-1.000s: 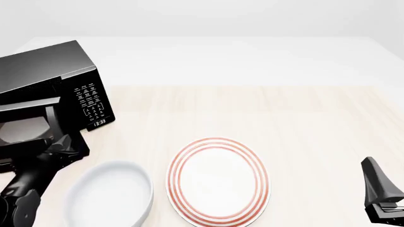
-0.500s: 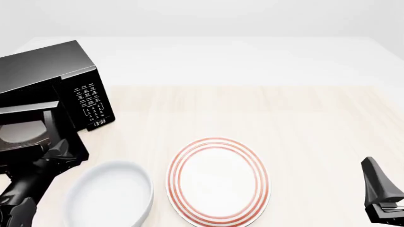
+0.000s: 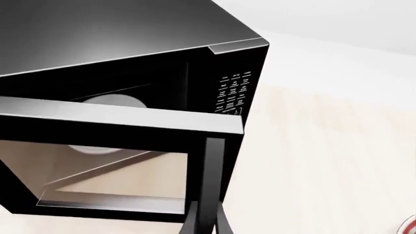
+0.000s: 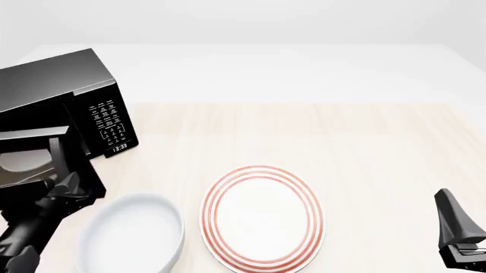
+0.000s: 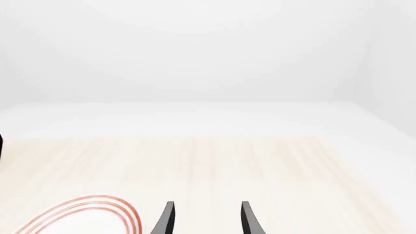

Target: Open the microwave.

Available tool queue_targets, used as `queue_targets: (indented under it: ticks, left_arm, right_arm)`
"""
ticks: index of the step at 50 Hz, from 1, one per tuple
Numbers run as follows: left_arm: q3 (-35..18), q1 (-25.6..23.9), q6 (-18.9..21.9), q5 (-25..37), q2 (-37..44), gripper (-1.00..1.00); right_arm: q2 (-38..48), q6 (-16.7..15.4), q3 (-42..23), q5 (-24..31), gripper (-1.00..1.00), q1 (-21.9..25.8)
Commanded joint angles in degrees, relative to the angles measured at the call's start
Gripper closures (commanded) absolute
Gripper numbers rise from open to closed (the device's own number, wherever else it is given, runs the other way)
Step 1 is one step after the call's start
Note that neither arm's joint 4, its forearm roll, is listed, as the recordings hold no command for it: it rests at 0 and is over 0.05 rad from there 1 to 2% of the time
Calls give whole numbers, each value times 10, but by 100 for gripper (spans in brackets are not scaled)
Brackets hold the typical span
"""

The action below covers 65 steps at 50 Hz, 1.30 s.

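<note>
The glossy black microwave [image 4: 53, 79] stands at the table's far left, its keypad [image 4: 107, 122] and small clock facing the front. Its glass door [image 4: 31, 165] is swung partly open toward the near side. In the left wrist view the pale turntable [image 3: 114, 102] shows inside, and the vertical black handle [image 3: 211, 180] runs down between my fingers. My left gripper [image 4: 70, 185] [image 3: 209, 226] is shut on that handle at the door's free edge. My right gripper [image 4: 447, 200] [image 5: 208, 222] stands open and holds nothing, low at the near right, far from the microwave.
A white bowl [image 4: 133, 233] sits at the near left, just right of my left arm and below the open door. A red-ringed white plate [image 4: 262, 219] [image 5: 78, 217] lies in the near middle. Pale wooden table extends beyond to the right.
The door has swung further open, its handle edge coming toward the near left. My left gripper moved toward the near side and left with the handle. The right arm has not moved.
</note>
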Motion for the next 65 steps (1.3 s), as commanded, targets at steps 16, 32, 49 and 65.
queue_targets:
  ticks: [16,32,49,65]
  left_arm:
    - [-1,-13,-3,-13,-28,100]
    - [0,-1,-10,-12,-32,-100]
    - [6,26,-1,-1,-48,-100]
    - [10,15,6,82,-143,-100]
  right_arm:
    - [0,0,0,0,-100,0]
    - [0,0,0,0,-100,0]
    - [0,0,0,0,-100,0]
    - [0,0,0,0,-100,0]
